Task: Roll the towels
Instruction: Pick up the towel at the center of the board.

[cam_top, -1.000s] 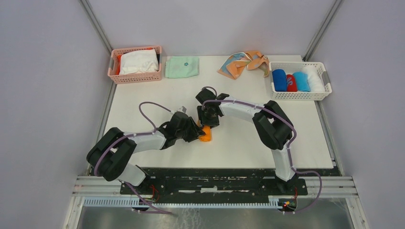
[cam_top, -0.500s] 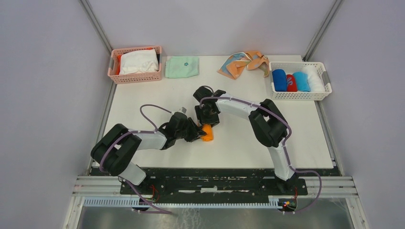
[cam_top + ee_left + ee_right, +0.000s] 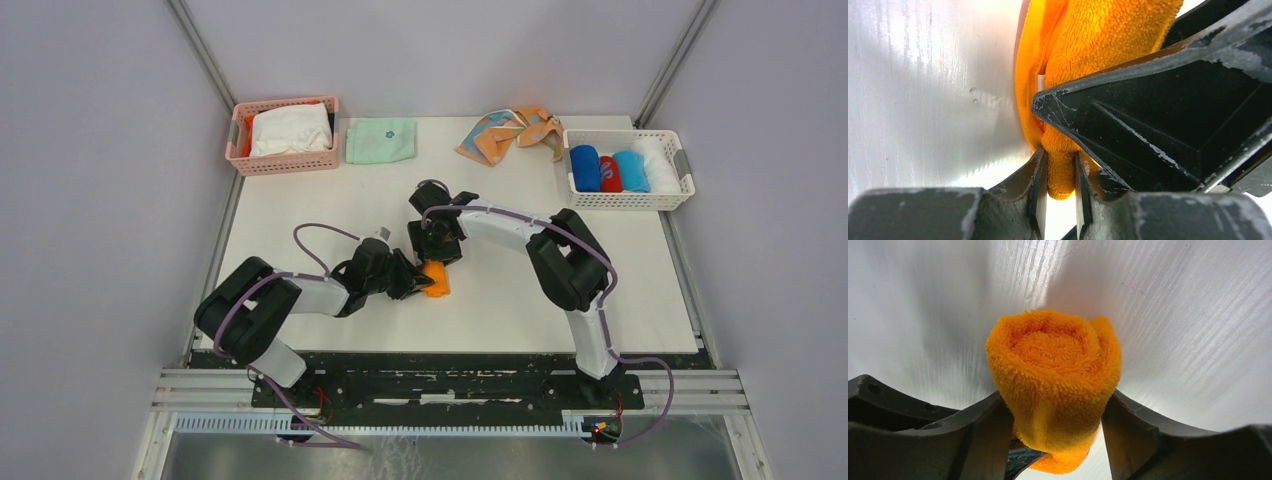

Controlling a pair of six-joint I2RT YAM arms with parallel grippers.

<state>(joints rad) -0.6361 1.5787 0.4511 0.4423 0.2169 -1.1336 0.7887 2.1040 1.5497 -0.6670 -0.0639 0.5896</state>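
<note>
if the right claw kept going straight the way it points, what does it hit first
The orange towel roll, which sits right between its fingers. Beyond the roll only the white table shows, probably close behind, though depth is hard to judge.

Two slim arms, the left arm point(image 3: 320, 293) and the right arm point(image 3: 500, 228), share one build: glossy white tube-shaped links between bulky matte-black joint housings. A thin lavender cable point(image 3: 322, 226) loops along each. Both are bolted to a black metal base plate point(image 3: 440, 372), with thin red wires point(image 3: 320, 400) by the left base and a small lit circuit board point(image 3: 600, 430) by the right. The left end effector point(image 3: 416, 282) and right end effector point(image 3: 438, 255) are black, their angular plastic fingers point(image 3: 980, 432) scuffed grey along the edges
</note>
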